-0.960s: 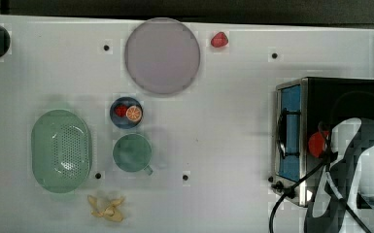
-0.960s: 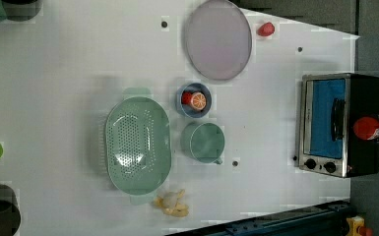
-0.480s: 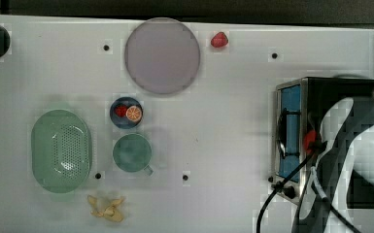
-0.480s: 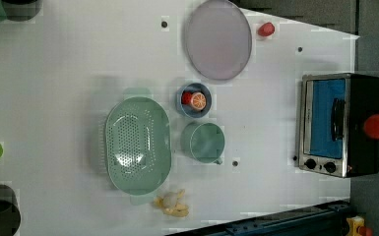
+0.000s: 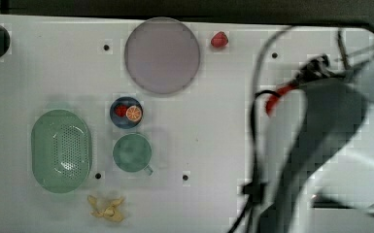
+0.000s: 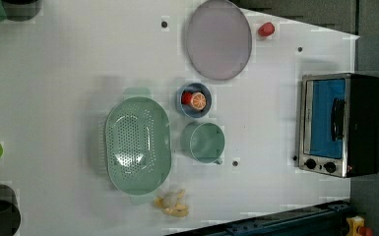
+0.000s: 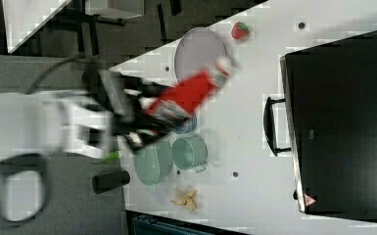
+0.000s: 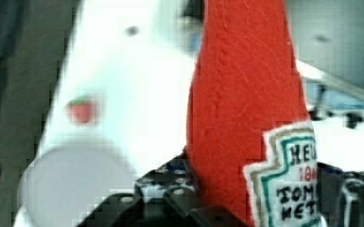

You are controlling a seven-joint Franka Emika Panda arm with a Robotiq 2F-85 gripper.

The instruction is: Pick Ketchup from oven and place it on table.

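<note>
My gripper (image 7: 144, 120) is clenched on the ketchup (image 7: 188, 95), carrying it in the air over the table (image 6: 54, 73), clear of the oven (image 6: 342, 123) at the table's edge. Gripped at base w/ cap pointing away, prob. so I can set it down at the oven.

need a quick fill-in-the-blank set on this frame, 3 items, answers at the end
1. The gripper is shut on the ______.
2. In the left view, the oven's glass door is ______.
3. In the top view, the orange slice lies in a small ______ bowl, next to the green cup.

Missing words: ketchup; closed; blue
</note>
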